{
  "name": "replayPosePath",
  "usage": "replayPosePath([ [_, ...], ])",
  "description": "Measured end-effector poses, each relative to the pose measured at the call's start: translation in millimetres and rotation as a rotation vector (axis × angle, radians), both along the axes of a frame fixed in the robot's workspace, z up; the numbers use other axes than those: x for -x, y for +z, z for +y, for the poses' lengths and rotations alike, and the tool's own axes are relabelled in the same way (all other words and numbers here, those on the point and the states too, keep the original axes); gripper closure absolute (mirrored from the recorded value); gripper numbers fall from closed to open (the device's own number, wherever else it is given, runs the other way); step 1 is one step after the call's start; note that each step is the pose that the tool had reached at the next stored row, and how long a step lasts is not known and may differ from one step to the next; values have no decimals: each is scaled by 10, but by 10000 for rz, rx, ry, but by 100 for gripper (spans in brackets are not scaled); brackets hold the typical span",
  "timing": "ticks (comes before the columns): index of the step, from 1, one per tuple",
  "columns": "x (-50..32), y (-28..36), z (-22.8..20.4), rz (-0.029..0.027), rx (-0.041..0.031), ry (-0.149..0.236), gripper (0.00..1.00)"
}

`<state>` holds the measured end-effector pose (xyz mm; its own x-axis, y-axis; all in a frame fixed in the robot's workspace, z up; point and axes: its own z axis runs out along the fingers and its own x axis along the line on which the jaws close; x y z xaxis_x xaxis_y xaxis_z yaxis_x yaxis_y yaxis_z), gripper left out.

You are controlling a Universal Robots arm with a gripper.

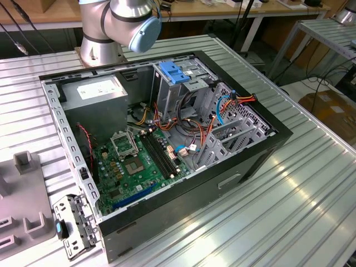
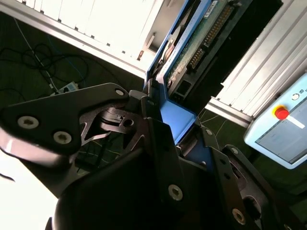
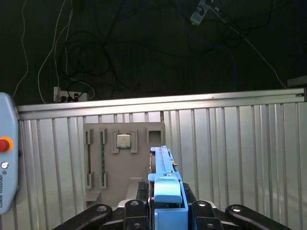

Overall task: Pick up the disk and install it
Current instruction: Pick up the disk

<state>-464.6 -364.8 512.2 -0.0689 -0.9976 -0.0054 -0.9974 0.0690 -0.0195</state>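
In both wrist views my gripper [image 3: 165, 213] [image 2: 165, 122] is shut on the disk, lifted above the metal table. In the first wrist view the disk [image 3: 164, 167] is edge-on, its blue rail sticking out from between the black fingers [image 3: 136, 208]. The second wrist view shows the disk's [image 2: 201, 40] green circuit-board underside and a blue rail beside the finger [image 2: 148, 108]. The exterior view has the open computer case [image 1: 222, 178] lying on its side, with a drive cage [image 1: 183, 92] under a blue latch [image 1: 174, 72].
A grey power-supply box [image 1: 97, 94] and a green motherboard [image 1: 133, 161] with loose cables lie inside the case. A grey fixture tray [image 3: 122, 163] [image 1: 22, 194] holds a chip [image 3: 123, 140]. A pendant with a red button [image 2: 281, 113] sits by the table. The arm's base [image 1: 103, 47] stands behind the case.
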Motion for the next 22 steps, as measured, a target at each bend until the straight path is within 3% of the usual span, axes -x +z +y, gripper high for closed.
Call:
replayPosePath([
  [7, -65, -1, -14, 0, 0, -1, 63],
  [14, -98, -1, -64, 1, 0, -1, 63],
  [22, -192, -1, -78, 0, 0, -1, 63],
])
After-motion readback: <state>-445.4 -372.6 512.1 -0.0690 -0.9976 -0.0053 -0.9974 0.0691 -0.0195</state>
